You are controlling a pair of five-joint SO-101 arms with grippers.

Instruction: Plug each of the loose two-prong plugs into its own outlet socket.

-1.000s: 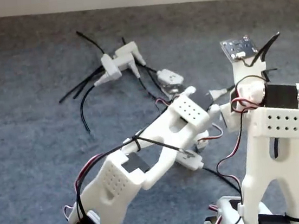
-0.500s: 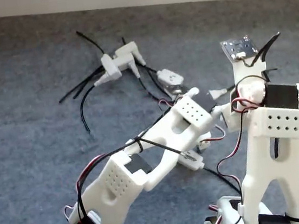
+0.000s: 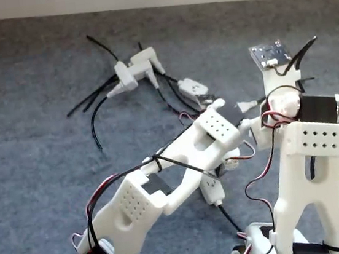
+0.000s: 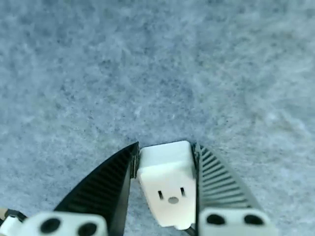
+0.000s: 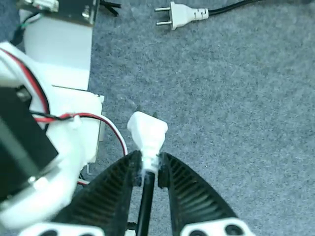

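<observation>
My left gripper (image 4: 166, 146) is shut on a white outlet socket (image 4: 167, 182), whose slotted face points back at the wrist camera just above the grey carpet. From above, that socket (image 3: 212, 190) pokes out under the left arm (image 3: 211, 135), with its black cable trailing toward the near edge. My right gripper (image 5: 149, 156) is shut on the neck of a white two-prong plug (image 5: 147, 132), prongs pointing away from the wrist and close beside the left arm's body. A second loose plug (image 5: 179, 15) lies on the carpet farther off.
Farther back on the carpet lie a cluster of white plug and socket pieces (image 3: 133, 72) and another white connector (image 3: 192, 88), joined by black cables (image 3: 97, 120). The right arm (image 3: 310, 140) stands upright at the right, near the left arm's wrist.
The socket under the left arm has swung round from lying crosswise to pointing its cable toward the near edge. The left arm shifted slightly; the right arm kept still.
</observation>
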